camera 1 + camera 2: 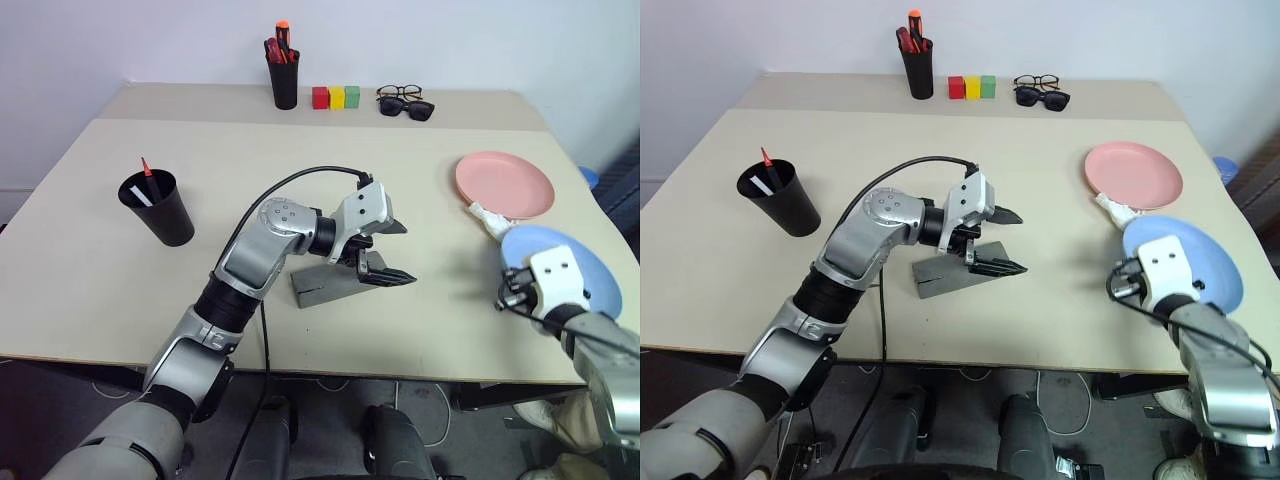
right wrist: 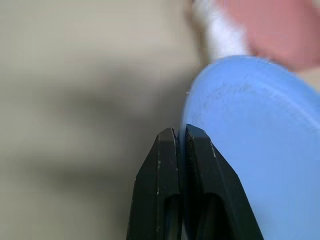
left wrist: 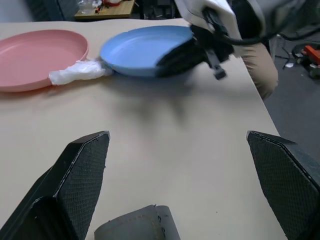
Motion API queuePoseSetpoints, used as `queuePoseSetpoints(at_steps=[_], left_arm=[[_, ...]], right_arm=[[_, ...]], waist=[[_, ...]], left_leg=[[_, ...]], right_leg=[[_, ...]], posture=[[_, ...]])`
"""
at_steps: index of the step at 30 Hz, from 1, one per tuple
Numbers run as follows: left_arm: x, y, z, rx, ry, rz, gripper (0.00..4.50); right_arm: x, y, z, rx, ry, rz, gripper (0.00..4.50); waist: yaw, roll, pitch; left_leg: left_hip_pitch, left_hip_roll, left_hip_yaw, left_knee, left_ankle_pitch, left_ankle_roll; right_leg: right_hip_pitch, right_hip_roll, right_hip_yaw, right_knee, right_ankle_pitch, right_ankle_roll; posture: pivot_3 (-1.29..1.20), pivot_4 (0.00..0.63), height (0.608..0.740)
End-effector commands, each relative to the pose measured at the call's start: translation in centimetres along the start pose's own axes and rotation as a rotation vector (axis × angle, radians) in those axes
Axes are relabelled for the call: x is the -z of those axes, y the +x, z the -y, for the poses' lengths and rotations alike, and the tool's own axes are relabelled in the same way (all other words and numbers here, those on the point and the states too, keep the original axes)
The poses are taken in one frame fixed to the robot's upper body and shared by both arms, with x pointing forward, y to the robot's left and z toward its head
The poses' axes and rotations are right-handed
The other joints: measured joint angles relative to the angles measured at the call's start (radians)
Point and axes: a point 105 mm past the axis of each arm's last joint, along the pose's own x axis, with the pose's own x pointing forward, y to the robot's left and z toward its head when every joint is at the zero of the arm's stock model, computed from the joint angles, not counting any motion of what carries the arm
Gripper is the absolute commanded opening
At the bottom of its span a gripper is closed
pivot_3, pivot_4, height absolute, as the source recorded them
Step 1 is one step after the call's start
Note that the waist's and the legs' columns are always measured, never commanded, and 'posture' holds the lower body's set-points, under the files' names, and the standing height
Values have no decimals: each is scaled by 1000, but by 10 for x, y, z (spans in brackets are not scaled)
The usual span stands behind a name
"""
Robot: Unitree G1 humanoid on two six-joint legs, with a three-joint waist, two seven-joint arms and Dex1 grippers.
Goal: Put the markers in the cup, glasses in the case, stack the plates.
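The right end effector (image 2: pixel 181 137) is clamped on the rim of the blue plate (image 1: pixel 575 262), lifted beside the pink plate (image 1: pixel 505 183). That thin edge grip could slip, dropping it. The left end effector (image 1: pixel 385 250) hangs spread wide over the grey case (image 1: pixel 325 285).

Left arm: I reach in from about 7 o'clock toward the middle of the table, forearm angled up and across to 3 o'clock.
Left hand (image 1: pixel 383 252): my two black fingers (image 3: pixel 80 180) stand wide apart, nothing between them, pointing slightly downward.
Right arm: I come in from about 5 o'clock, wrist raised near the table's right edge.
Right hand (image 2: pixel 181 134): my fingers are pinched tight on the rim of the blue plate (image 2: pixel 260 150).
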Motion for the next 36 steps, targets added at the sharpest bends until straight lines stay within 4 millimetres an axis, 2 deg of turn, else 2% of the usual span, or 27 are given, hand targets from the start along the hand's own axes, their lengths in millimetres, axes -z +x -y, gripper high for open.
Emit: queuePoseSetpoints(at_steps=[1,4,8,12,16,17,18,21,24,26,30,36], left_arm=[[-13,0,3,-5,47,43,4500],[-15,0,1,-26,39,60,4500],[-19,1,-5,-82,31,78,4500],[-21,-1,-8,-132,18,92,4500],[-18,-8,-6,-173,-4,82,4500],[-16,-9,-6,-179,-9,79,4500],[-14,-12,-5,-191,-15,72,4500],[-9,-19,-4,-224,-31,57,4500],[-7,-21,-4,-250,-40,55,4500],[-7,-22,-4,-263,-47,58,4500],[-6,-20,-4,-272,-59,67,4500],[-5,-13,-6,-269,-64,85,4500]], right_arm=[[-38,9,18,44,-84,89,48],[-58,30,27,32,-127,131,48],[-80,76,34,-9,-167,180,48],[-85,109,33,-35,-215,185,48],[-82,130,31,-44,-233,152,48],[-82,133,31,-40,-244,147,681],[-83,134,32,-30,-251,143,919],[-92,135,39,12,-231,166,2407],[-102,131,46,10,-191,209,2407],[-101,127,48,-21,-140,229,2407],[-86,116,54,-50,-77,238,2407],[-48,94,55,-21,70,188,2407]], waist=[[0,0,0],[1,0,0],[-3,1,1],[-6,1,1],[-13,1,2],[-16,1,2],[-22,1,2],[-30,2,2],[-31,2,2],[-30,2,2],[-23,2,2],[-23,2,2]], left_leg=[[0,0,0,0,0,0],[0,0,0,0,0,0],[-1,-1,1,0,0,0],[0,-1,0,-1,0,0],[0,-1,0,-4,0,0],[0,-2,0,-4,0,0],[0,-2,0,-4,1,0],[0,-2,0,-4,1,0],[1,-2,0,-4,1,-1],[1,-2,0,-3,1,-1],[1,-2,-1,-2,1,-1],[1,-2,-1,-2,1,-1]], right_leg=[[0,0,0,0,0,0],[0,0,0,0,2,-2],[0,0,0,0,2,-3],[0,0,0,1,3,2],[-1,0,0,1,3,3],[-1,0,0,2,3,3],[-1,0,0,1,3,3],[-1,0,1,2,3,4],[-1,0,1,3,3,4],[-1,0,1,4,3,3],[1,0,1,3,3,3],[1,0,1,3,3,4]], posture=[[0,150,740],[0,150,740],[0,150,740],[0,150,740],[0,150,740],[0,150,740],[0,150,740],[0,150,740],[0,150,740],[0,150,740],[0,150,740],[0,150,740]])
